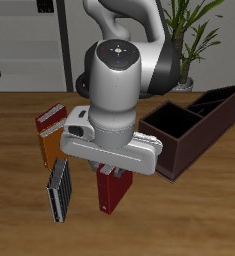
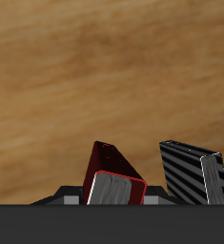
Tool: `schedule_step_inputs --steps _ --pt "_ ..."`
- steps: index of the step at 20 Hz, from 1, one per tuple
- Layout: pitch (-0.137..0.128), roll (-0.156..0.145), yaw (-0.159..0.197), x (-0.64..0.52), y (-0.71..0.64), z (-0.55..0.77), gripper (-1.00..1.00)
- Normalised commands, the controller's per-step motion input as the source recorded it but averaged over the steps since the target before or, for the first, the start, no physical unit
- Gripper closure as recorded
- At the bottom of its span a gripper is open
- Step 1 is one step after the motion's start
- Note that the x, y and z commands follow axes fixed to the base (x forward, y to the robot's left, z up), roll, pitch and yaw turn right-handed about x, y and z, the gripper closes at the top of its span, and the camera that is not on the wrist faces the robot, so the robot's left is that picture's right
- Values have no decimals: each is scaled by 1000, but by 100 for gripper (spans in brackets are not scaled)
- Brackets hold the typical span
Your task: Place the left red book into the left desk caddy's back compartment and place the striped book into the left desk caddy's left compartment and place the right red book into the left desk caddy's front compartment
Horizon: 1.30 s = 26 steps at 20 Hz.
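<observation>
We have our gripper (image 1: 113,168) low over the right red book (image 1: 111,190), which lies directly beneath it with its long axis running toward the surface's (image 1: 189,220) front edge; the fingers clamp it. Beside it stands the striped book (image 1: 58,190), and the boxy dark left desk caddy (image 1: 194,128) waits farther back.

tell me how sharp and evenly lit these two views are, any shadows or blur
Exterior view: flat, even lighting, low-resolution and slightly soft; the arm hides much of the dark crimson book. Wrist view: the wood-grain tabletop looks smeared and stretched, the grey-and-black striped book stays crisp; a dark band cuts off the scene's edge.
</observation>
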Motion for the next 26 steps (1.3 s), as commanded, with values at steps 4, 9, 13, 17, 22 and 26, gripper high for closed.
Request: schedule_step_inputs --steps 4,9,13,17,22,26 --pt "-101 -32 -8 -491 141 840 100" --pt "1 -29 -3 -423 96 604 100" --pt "-27 39 30 -629 132 630 100" --pt "-2 -28 47 -617 39 359 100" --pt "-20 -33 24 -536 5 211 100" --pt "12 -39 -18 -511 -22 114 100"
